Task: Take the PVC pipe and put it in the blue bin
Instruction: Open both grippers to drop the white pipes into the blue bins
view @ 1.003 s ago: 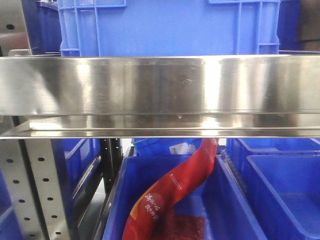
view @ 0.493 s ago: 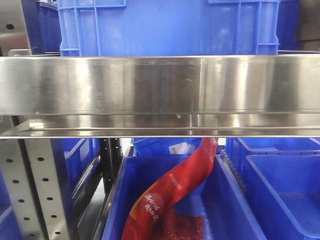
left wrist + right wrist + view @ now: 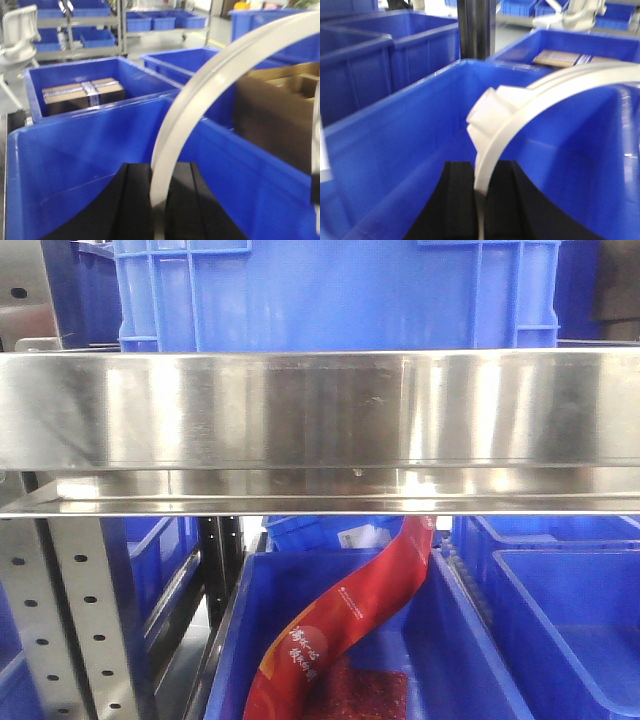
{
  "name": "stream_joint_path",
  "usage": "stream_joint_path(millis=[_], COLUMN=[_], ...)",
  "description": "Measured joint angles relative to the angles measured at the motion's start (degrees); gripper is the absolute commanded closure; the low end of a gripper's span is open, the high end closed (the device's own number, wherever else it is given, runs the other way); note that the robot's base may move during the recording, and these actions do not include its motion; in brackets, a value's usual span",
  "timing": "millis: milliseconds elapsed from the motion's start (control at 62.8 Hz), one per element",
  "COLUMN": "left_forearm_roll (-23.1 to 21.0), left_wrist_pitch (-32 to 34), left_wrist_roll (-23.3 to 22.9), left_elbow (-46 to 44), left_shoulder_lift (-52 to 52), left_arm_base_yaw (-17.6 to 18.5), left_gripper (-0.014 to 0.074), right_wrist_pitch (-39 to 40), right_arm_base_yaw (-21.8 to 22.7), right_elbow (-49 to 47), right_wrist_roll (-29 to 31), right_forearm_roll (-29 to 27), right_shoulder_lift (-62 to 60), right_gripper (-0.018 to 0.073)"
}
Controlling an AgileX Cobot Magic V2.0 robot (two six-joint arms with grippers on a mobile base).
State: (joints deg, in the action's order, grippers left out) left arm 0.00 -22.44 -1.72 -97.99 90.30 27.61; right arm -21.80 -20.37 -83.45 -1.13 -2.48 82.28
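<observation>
Pipe (image 3: 210, 80) first: white, bowed, and pinched in the left gripper (image 3: 159, 172) and, in the other wrist view, in the right gripper (image 3: 481, 172). No gap visible on either side of it at either pair of jaws, so both judged clamped on it rather than merely standing around it. From the left jaws, rising straight ahead, then arcing away to the right. From the right jaws, rising ahead and sweeping right as well, with a ribbed white fitting (image 3: 487, 107) just ahead of the jaws.

Grabbing judged done. Placing judged under way, not finished. Blue bin (image 3: 405, 145) open directly ahead of and below the right jaws, walls to either side, so that end apparently over or within it. Ahead of the left jaws only a blue wall (image 3: 75, 150); same bin or not, inside or outside, cannot tell. Resting on the bin floor or hanging free: also unclear, the floor being hidden behind the jaws. Left to do, at a guess: lower until settled, part both pairs of jaws, draw back.

Farther ahead of the left jaws, a taped box (image 3: 82, 92) in a neighbouring bin (image 3: 35, 85); off to their right, brown cardboard (image 3: 270, 115). Front view no help on progress: steel shelf (image 3: 320, 410), red bag (image 3: 350, 620), no pipe and no gripper in sight.
</observation>
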Motion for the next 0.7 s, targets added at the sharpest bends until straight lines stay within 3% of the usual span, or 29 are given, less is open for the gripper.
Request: stream_joint_path(millis=[366, 700], left_forearm_roll=[0.43, 0.5], left_wrist_pitch=[0.25, 0.02], left_wrist_roll=[0.09, 0.09], left_elbow=[-2.14, -2.24], left_shoulder_lift=[7.88, 8.02], left_arm_base_yaw=[-0.51, -0.89], left_gripper=[0.0674, 0.0302], right_wrist_pitch=[-0.82, -1.19], right_arm_base_yaw=[-0.1, -0.31], right_elbow=[-0.93, -1.05], right_wrist_roll=[0.11, 0.11], right_forearm_roll=[0.0, -1.11], right_shoulder_lift=[7.31, 7.41], right_gripper=[0.0697, 0.0293])
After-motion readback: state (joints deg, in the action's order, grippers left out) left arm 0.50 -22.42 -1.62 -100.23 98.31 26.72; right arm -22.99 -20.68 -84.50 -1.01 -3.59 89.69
